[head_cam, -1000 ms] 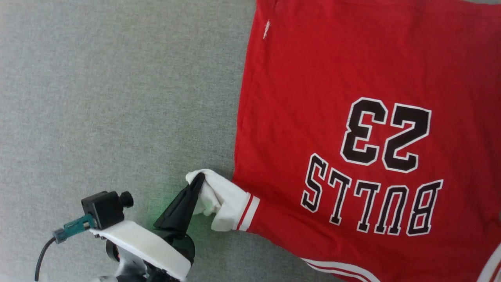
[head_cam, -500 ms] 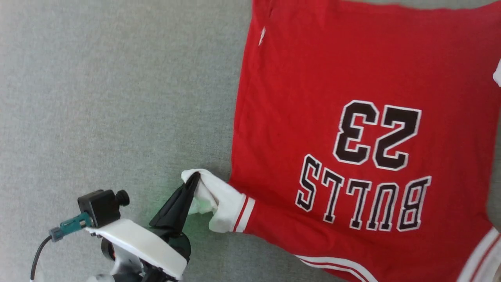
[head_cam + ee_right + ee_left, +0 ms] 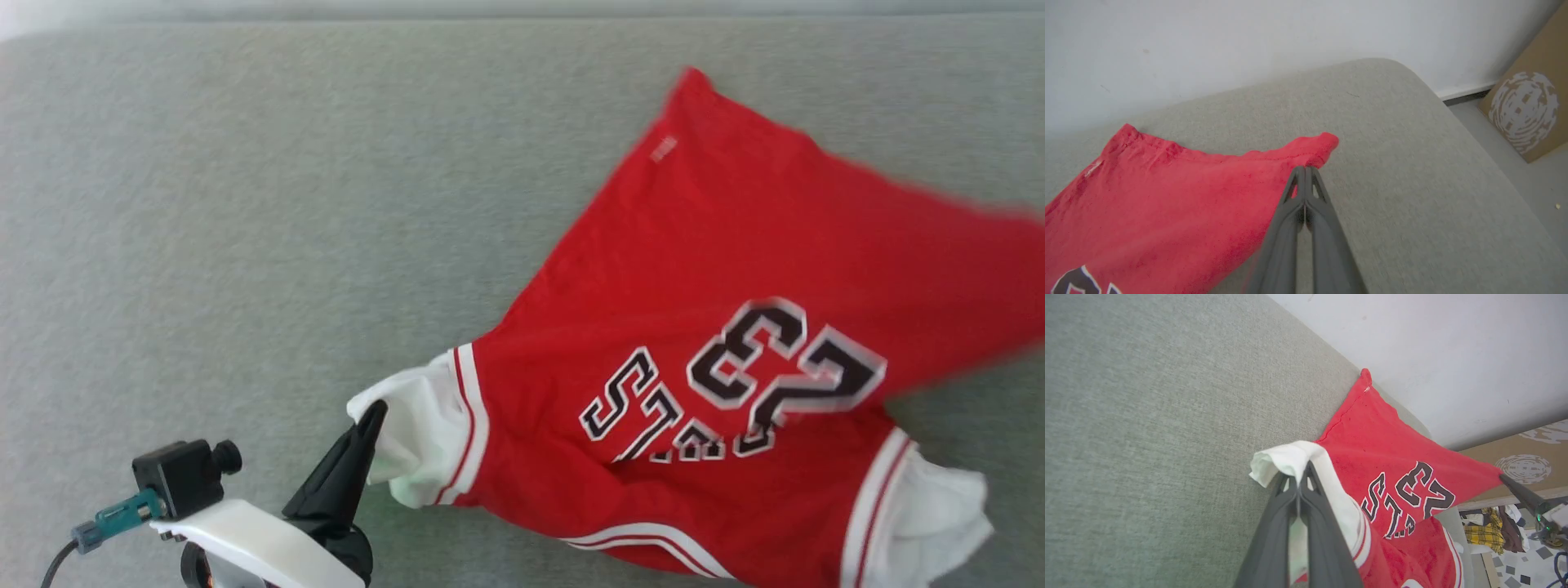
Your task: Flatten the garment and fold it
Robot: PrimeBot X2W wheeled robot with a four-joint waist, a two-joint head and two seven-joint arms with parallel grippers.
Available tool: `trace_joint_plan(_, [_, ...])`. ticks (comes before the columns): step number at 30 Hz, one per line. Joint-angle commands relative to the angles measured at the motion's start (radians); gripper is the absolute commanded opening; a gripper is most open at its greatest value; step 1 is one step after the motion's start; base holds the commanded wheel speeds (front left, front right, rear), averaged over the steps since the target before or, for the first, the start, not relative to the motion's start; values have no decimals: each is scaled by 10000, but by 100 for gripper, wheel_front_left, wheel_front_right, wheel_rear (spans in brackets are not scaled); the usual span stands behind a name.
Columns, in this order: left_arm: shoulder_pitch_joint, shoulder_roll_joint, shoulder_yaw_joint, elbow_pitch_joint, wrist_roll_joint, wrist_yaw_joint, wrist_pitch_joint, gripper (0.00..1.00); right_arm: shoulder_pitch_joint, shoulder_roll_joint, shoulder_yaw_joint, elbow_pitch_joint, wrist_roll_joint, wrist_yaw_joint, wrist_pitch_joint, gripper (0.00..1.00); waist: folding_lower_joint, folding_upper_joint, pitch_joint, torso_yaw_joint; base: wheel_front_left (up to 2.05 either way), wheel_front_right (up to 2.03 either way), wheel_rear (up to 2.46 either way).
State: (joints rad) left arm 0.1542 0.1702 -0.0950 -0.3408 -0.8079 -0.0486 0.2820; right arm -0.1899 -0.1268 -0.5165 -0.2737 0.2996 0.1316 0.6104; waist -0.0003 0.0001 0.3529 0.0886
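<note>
The red garment (image 3: 735, 269), which a second ago lay spread square on the grey cloth-covered counter (image 3: 245, 245), is now drawn into a skewed wedge between both arms. The right gripper (image 3: 1305, 168), its jaws gaping a moment earlier, has snapped them fully together at the far hem corner (image 3: 1327, 143). It appears to have pinched the fabric there, though the wrist view is too close to show the bite itself; from the left wrist, that corner is pulled to a taut point at the fingertips. The left gripper (image 3: 371, 412) keeps its jaws clamped tight on the bunched white sleeve (image 3: 416, 445) at the near edge. The black lettering (image 3: 735, 392), flat and readable before, is buckled over a crease, and the far hem is blurred with motion. The other sleeve (image 3: 939, 506) lies crumpled at the lower right. With two opposite holds taken, the flattening stretch looks underway; folding has not begun.
</note>
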Motion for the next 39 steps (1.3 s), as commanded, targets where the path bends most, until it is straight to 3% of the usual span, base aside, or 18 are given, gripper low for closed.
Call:
trace_joint_plan(1, [85, 53, 31, -69, 39, 64, 28, 0, 515, 223, -243, -247, 148, -9, 77, 0, 3, -1, -421, -528, 0, 0, 0])
trace_joint_plan(5, [235, 117, 159, -247, 0, 144, 35, 0, 3128, 741, -1056, -979, 960, -9, 619, 0, 3, -1, -429, -776, 0, 0, 0])
trace_joint_plan(7, [352, 157, 235, -320, -22, 191, 44, 0, 4143, 757, -939, -418, 1804, -9, 768, 0, 3, -1, -462, -908, 0, 0, 0])
trace_joint_plan(9, [435, 183, 268, -365, -51, 230, 80, 0, 4823, 760, -653, 119, 1831, -9, 404, 0, 3, -1, -552, -996, 0, 0, 0])
trace_joint_plan(15, [586, 197, 255, -436, -123, 348, 213, 0, 4696, 764, 592, 2441, 1247, -9, -1269, 0, 3, -1, -1032, -1150, 0, 0, 0])
trace_joint_plan(16, [605, 194, 244, -444, -132, 370, 236, 0, 4536, 764, 791, 2709, 1172, -9, -1457, 5, 3, -1, -1113, -1153, 0, 0, 0])
trace_joint_plan(17, [629, 192, 235, -455, -138, 392, 257, 0, 4392, 764, 960, 2869, 1126, -9, -1598, 25, 3, -1, -1183, -1158, 0, 0, 0])
trace_joint_plan(19, [673, 186, 220, -484, -141, 427, 277, 0, 4083, 764, 1066, 2861, 1045, -9, -1813, 100, 3, -1, -1267, -1161, 0, 0, 0])
trace_joint_plan(24, [664, 134, 95, -530, -121, 411, 256, 0, 3529, 713, 1254, 1008, 828, -9, -1303, 100, 3, -1, -1192, -1047, 0, 0, 0])
trace_joint_plan(28, [502, 99, -25, -529, -76, 324, 191, 0, 2813, 261, 1280, -1372, 1000, -9, -199, 100, 3, -1, -842, -864, 0, 0, 0])
trace_joint_plan(31, [281, 69, -137, -502, -57, 238, 167, 0, 1832, -48, 1444, -2424, 1078, -9, 462, 100, 3, -1, -462, -644, 0, 0, 0])
trace_joint_plan(34, [-35, 64, -244, -400, -13, 145, 158, 0, 729, -539, 1992, -2445, 892, -9, 813, 100, 3, -1, -26, -356, 0, 0, 0])
trace_joint_plan(39, [-550, 33, -442, -194, 8, -32, 142, 0, -1060, -1440, 3232, -1089, 390, -9, 1181, 100, 3, -1, 656, 125, 0, 0, 0])
